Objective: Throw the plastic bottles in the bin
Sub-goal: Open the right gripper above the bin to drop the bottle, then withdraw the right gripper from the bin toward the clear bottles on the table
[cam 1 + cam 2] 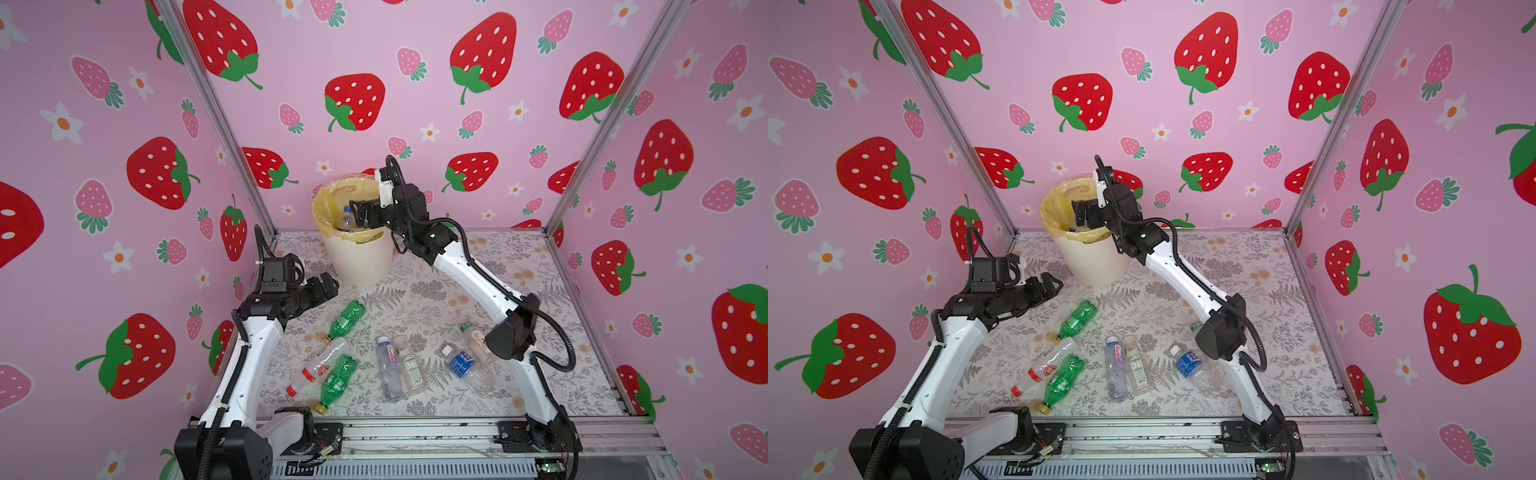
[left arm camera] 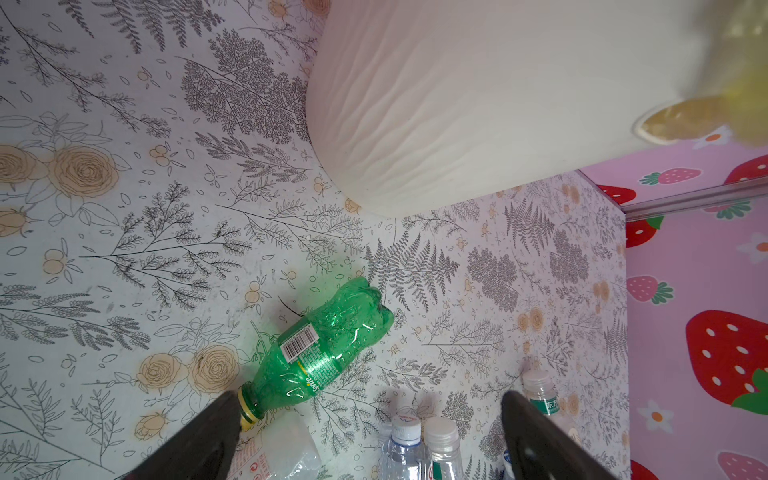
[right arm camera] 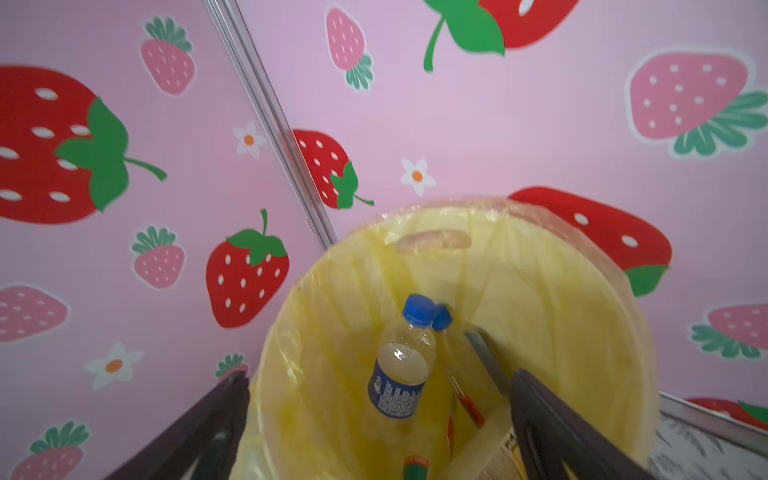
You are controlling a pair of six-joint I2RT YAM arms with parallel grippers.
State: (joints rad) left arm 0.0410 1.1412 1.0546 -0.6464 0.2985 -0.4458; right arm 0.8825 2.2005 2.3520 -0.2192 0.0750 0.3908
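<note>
**A:** Where is the right hand (image 1: 358,212)?

**B:** Up over the mouth of the bin (image 1: 359,262), reaching in from the bin's right side. In the right wrist view its fingers (image 3: 552,428) stand wide apart and grip nothing.

**A:** And the bottle below it?

**B:** A clear bottle with a blue cap and blue label (image 3: 401,374) is inside the bin, cap up. In that view it sits between the two fingers but touches neither. A second blue cap (image 3: 441,318) shows just beside its neck. The yellowish bag (image 3: 324,332) lines the wall all round.

**A:** Where does the bin stand?

**B:** On the counter (image 1: 436,291), close to the far edge and nearer the far left corner than the right one.

**A:** The left hand (image 1: 330,286)?

**B:** Wide as well, and empty. It hangs above the counter just left of the bin's foot. The left wrist view looks down on a green bottle (image 1: 347,318) lying on its side, with its yellow cap pointing toward the front left corner.

**A:** What else lies out?

**B:** The rest lie toward the front edge.
- A clear bottle with a red label (image 1: 318,365) lies just beside a second green one (image 1: 338,380).
- Near the middle, a clear bottle with pink lettering (image 1: 388,368) and a squarer one with a white label (image 1: 411,370) lie side by side.
- A blue-labelled one (image 1: 463,365) lies to their right.
- One with a green label (image 1: 471,332) is partly hidden behind the right arm (image 1: 478,274).
</note>
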